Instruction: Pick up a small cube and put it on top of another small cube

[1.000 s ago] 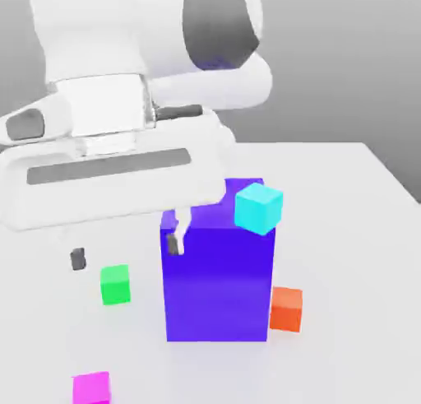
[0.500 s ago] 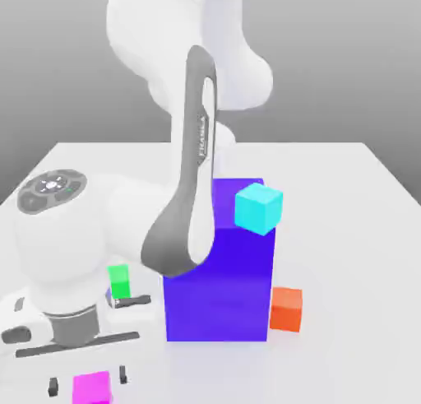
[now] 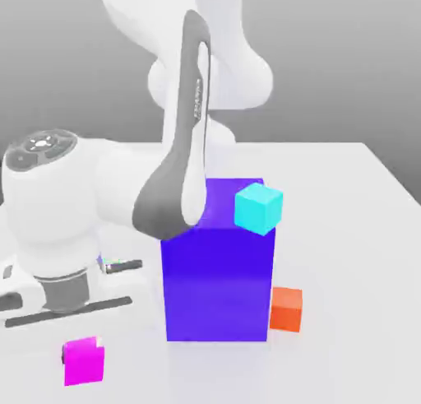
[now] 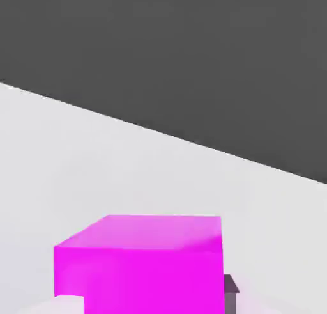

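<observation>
Between the two tips of my pincer [image 3: 83, 352], the small pink cube [image 3: 84, 363] is held tight. Beside the pincer stands the big blue block [image 3: 218, 283].

Plain magenta cube [image 3: 84, 362], blue-violet block [image 3: 218, 283], cyan cube [image 3: 258, 209], orange-red cube [image 3: 286, 309]

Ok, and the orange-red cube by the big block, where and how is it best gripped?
Probably from straight above, pinching the face towards the exterior view's camera and the one opposite. The orange-red cube sits flat with its top uncovered, but its side at the exterior view's left is so close to the blue-violet block that a finger would hardly fit.
</observation>
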Robot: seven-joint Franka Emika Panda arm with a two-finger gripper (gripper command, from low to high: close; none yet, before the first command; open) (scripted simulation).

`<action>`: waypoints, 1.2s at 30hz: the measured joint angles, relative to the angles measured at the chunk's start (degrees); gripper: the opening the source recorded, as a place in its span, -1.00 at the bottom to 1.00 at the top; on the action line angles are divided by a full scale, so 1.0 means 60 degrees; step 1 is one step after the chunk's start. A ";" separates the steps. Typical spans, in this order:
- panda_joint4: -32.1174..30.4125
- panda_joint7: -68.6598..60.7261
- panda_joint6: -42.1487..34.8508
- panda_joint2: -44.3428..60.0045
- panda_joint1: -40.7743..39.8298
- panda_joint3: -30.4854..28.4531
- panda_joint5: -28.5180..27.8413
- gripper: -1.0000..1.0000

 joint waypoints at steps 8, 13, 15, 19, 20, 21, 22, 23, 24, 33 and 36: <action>-0.1384 -0.4010 -0.0431 -0.1898 -0.0690 -0.0521 -0.1843 -1.00; -0.2307 -0.6771 -0.0537 -0.2931 -0.1132 -0.0725 -0.2673 -1.00; -0.2691 -0.7912 -0.0530 -0.3311 -0.1198 -0.0854 -0.2953 -1.00; -0.3484 -1.0217 -0.0434 -0.4023 -0.1252 -0.1192 -0.3468 -1.00; -0.3686 -1.0793 -0.0392 -0.4193 -0.1249 -0.1296 -0.3595 -1.00; -0.3890 -1.1367 -0.0344 -0.4360 -0.1237 -0.1406 -0.3722 -1.00; -0.4096 -1.1939 -0.0289 -0.4525 -0.1218 -0.1521 -0.3850 -1.00; -0.4303 -1.2509 -0.0227 -0.4687 -0.1196 -0.1635 -0.3977 -1.00; -0.4511 -1.3077 -0.0159 -0.4847 -0.1166 -0.1753 -0.4106 -1.00; -0.5617 -1.6608 0.0482 -0.5430 -0.0310 -0.2775 -0.4211 -1.00; -0.5586 -1.7023 0.0758 -0.5098 0.0117 -0.3009 -0.3635 -1.00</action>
